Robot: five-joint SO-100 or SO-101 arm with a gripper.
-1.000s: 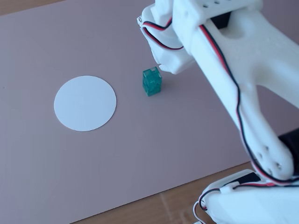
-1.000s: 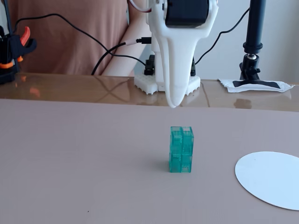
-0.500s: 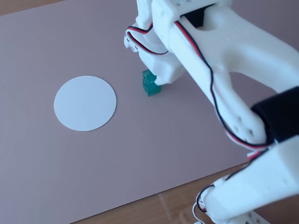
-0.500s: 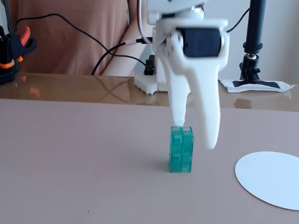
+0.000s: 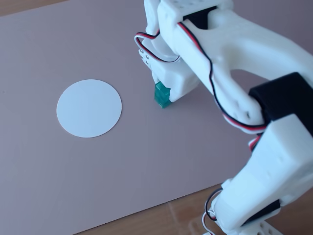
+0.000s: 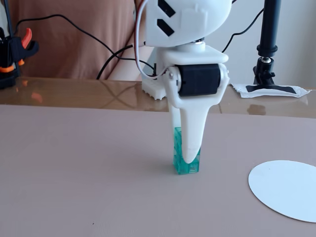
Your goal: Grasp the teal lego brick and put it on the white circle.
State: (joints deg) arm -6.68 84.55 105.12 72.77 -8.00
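The teal lego brick [image 5: 162, 95] stands upright on the pinkish-mauve mat [image 5: 73, 186], to the right of the white circle [image 5: 89, 108] in a fixed view. In the other fixed view the brick [image 6: 178, 148] is left of the circle [image 6: 289, 190], a good hand's width away. My gripper [image 5: 164, 90] points straight down with one finger on each side of the brick, jaws closed against it. One tapered white finger [image 6: 192, 133] covers the brick's front. The brick's base rests on the mat [image 6: 74, 173].
My white arm and its base [image 5: 254, 205] fill the right side of a fixed view. Behind the mat lie a glossy wooden table edge [image 6: 74, 94], a black stand [image 6: 269, 44], an orange-and-black clamp [image 6: 12, 49] and cables.
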